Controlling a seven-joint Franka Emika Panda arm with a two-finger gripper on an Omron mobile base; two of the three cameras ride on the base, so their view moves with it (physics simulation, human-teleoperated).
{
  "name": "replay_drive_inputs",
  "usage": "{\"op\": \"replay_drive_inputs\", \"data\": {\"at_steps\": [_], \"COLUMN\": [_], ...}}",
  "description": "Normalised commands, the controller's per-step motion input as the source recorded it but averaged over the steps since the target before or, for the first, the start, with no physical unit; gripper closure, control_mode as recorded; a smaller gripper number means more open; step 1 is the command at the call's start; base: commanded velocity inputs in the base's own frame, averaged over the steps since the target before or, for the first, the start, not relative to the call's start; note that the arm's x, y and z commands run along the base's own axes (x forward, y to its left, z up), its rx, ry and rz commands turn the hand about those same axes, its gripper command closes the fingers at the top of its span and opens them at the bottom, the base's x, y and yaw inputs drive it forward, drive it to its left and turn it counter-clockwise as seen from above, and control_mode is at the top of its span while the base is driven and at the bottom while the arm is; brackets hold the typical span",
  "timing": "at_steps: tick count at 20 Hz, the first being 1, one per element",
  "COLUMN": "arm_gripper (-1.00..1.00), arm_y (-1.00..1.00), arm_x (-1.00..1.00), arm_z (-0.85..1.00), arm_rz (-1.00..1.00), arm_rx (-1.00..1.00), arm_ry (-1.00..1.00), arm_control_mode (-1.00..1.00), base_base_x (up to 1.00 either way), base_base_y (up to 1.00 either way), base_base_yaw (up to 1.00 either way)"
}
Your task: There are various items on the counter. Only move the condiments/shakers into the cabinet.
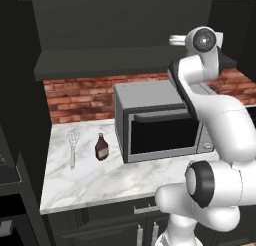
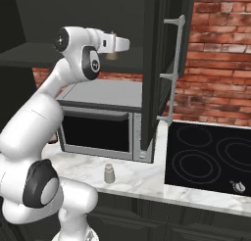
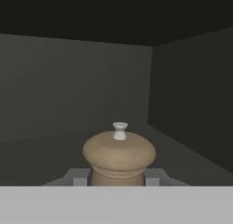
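Dark matte cabinet (image 3: pixel 73 91) walls close around the claw (image 3: pixel 118 176), whose grey fingers clench the smooth tan wooden pepper mill (image 3: pixel 119 157), round-domed with a small white knob. Below, on the veined white marble counter (image 1: pixel 100 182), stand the narrow-necked red-brown bottle (image 1: pixel 101 147) beside the wire whisk (image 1: pixel 73 146), and the pale cylindrical shaker (image 2: pixel 109 173) before the steel microwave (image 1: pixel 155 122).

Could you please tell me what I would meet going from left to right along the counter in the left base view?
Wire whisk → dark red-brown bottle → microwave, all standing or lying on the white marble counter.
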Motion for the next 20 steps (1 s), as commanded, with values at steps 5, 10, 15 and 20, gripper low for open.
{"op": "replay_drive_inputs", "data": {"at_steps": [5, 10, 15, 20], "arm_gripper": [1.00, 1.00, 1.00, 1.00], "arm_y": [-0.15, -0.06, -0.06, -0.05], "arm_x": [0.41, 0.39, 0.40, 0.32], "arm_z": [-0.16, -0.16, -0.12, -0.11], "arm_rz": [0.03, 0.04, 0.05, 0.05], "arm_rx": [0.03, 0.01, 0.00, 0.00], "arm_ry": [0.04, 0.00, 0.00, 0.00], "arm_control_mode": [-1.00, -1.00, -1.00, -1.00], "base_base_x": [0.00, 0.00, 0.00, 0.00], "base_base_y": [0.00, 0.00, 0.00, 0.00], "base_base_yaw": [0.00, 0.00, 0.00, 0.00]}}
